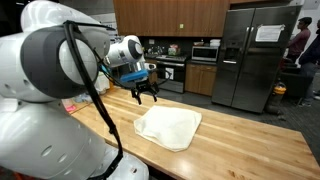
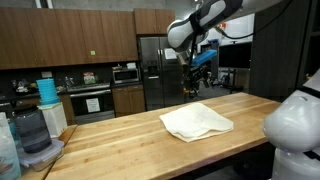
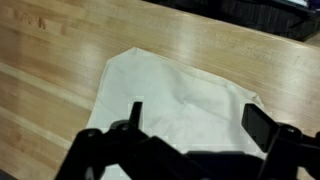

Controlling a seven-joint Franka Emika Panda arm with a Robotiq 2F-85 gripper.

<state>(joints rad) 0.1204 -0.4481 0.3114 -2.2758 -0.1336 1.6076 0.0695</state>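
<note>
The black two-fingered gripper (image 1: 146,94) hangs with its jaws spread wide and nothing between them. In the wrist view the two fingers (image 3: 137,108) frame open air. Directly beneath it, and clear of it, lies the cream-white, roughly square cloth (image 1: 168,128), flat on the pale wooden butcher-block counter (image 1: 250,150). The fingertips stand above the body of the cloth, not above its edge.

The step in hand looks like a descent onto the cloth. To do it well, I would come straight down and keep the jaws wide until the tips press the fabric. I would aim at an edge or corner, such as the pointed corner (image 3: 112,62) ahead of the gripper on its left-finger side, since thin fabric lying flat gives little to pinch in its middle. Closing slowly should let a fold bunch between the fingers. Pushing too hard would only scrape the wood.

Containers stand well away from the gripper, at the counter's far end. In an exterior view there is a teal cylindrical stack or canister (image 2: 46,90) and, just below it, a white box-like container (image 2: 33,132). At this size its contents cannot be made out. Nothing rests on the cloth.
</note>
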